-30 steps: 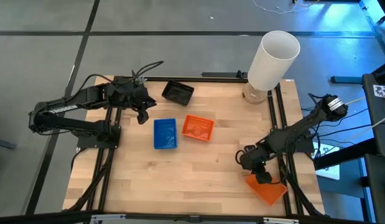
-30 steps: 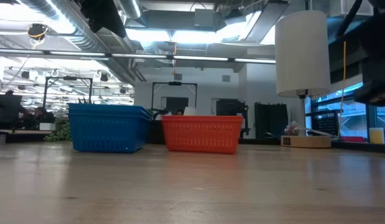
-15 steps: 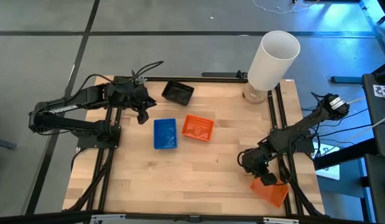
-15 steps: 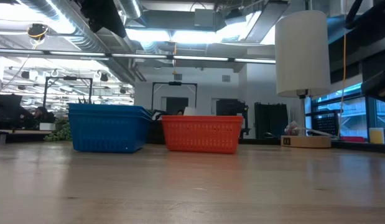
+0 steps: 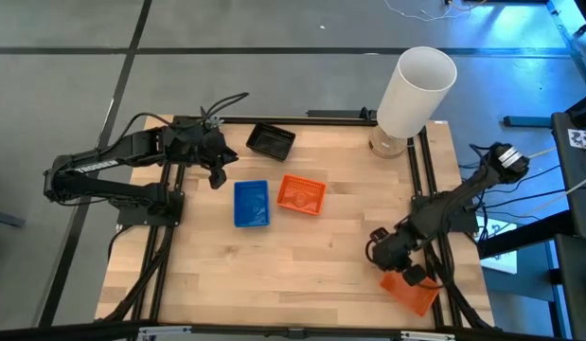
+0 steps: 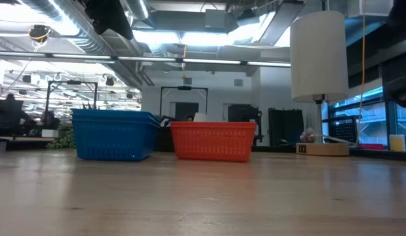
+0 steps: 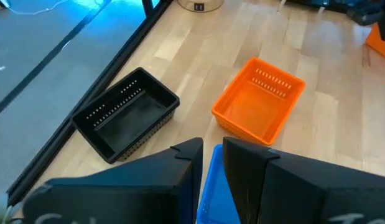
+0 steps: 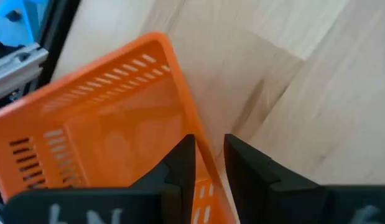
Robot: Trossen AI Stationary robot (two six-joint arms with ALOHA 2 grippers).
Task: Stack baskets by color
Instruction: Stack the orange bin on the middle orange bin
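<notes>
Three baskets sit on their bottoms on the wooden table: a blue basket (image 5: 252,204) and an orange basket (image 5: 302,195) side by side mid-table, and a black basket (image 5: 271,140) at the far edge. A second orange basket (image 5: 417,296) is at the near right corner, with my right gripper (image 5: 409,277) part open at its rim. My left gripper (image 5: 217,178) hangs above the table just left of the blue basket. Its fingers (image 7: 212,146) are a narrow gap apart with nothing between them. My right gripper (image 8: 209,146) straddles one side wall of the orange basket (image 8: 188,119) at its rim, one finger inside the basket and one outside. The fingers come steeply from above. The basket sits tilted by the table's corner; whether its bottom touches the table I cannot tell.
A tall white cylinder (image 5: 416,90) stands on a round base at the far right corner. Dark frame rails (image 5: 428,180) run along the table's left and right sides. Bare wood lies across the near half of the table (image 5: 274,275).
My right gripper has rolled about its own axis and shifted slightly toward the near right corner. The orange basket at its fingers has turned with it and moved a little toward the table's right edge. The other baskets lie as before.
</notes>
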